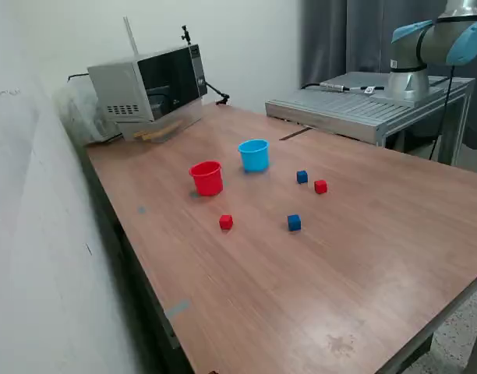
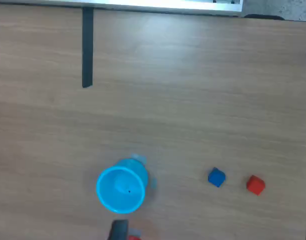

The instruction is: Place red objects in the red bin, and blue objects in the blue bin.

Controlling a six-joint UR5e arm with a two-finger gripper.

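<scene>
The red bin (image 1: 206, 178) and the blue bin (image 1: 254, 155) stand upright, side by side, mid-table in the exterior view. One blue cube (image 1: 302, 177) and one red cube (image 1: 320, 186) lie close together to the exterior view's right of the bins. Nearer the front lie a second red cube (image 1: 226, 222) and a second blue cube (image 1: 294, 223). The wrist view looks down on the blue bin (image 2: 121, 188), a blue cube (image 2: 216, 177) and a red cube (image 2: 255, 184). Only two dark tips of my gripper (image 2: 214, 232) show at the frame's edge, wide apart, holding nothing, high above the table.
A microwave (image 1: 149, 82) sits at the table's back corner against the wall. A grey metal platform (image 1: 355, 105) carries the arm's base (image 1: 410, 78) at the exterior view's right. A dark slot (image 2: 87, 47) marks the tabletop near that platform.
</scene>
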